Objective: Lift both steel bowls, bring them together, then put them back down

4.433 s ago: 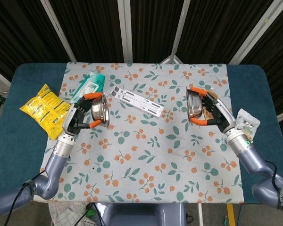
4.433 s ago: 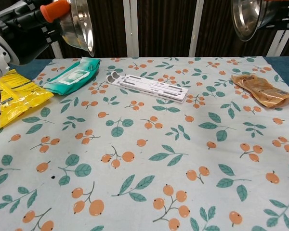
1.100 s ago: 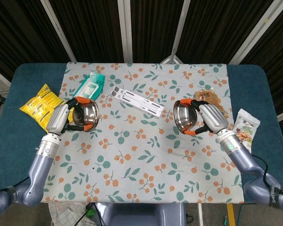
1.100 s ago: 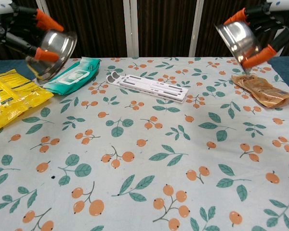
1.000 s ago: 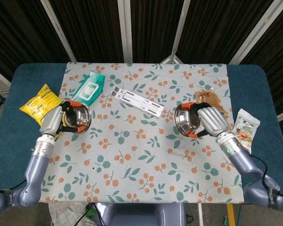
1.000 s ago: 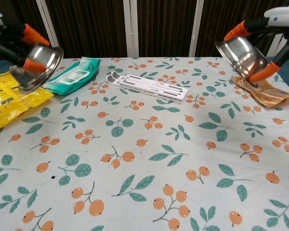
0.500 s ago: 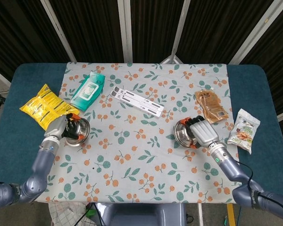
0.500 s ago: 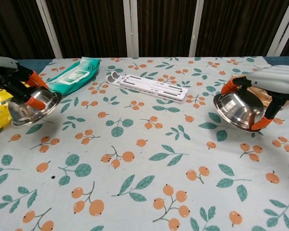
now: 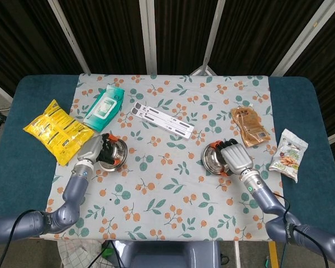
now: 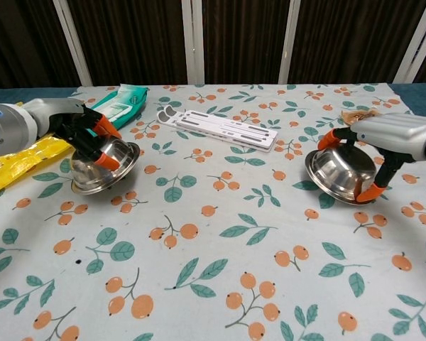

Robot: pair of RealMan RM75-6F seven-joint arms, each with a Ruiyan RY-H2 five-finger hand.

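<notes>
Both arms are smooth blue-grey tubes with rounded elbows. The left hand [image 10: 82, 135] has a pale grey back, black inner finger parts and bright orange fingertips. The right hand [image 10: 383, 145] matches, its black fingers [image 9: 236, 158] ending in orange caps. A small green dot sits on the right wrist, and a black cable trails from each lower arm.

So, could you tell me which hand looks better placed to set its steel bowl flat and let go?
Probably the right hand: its bowl looks low over the cloth. The left hand holds its bowl tilted, mouth down towards the table. Contact is unclear for both.
</notes>
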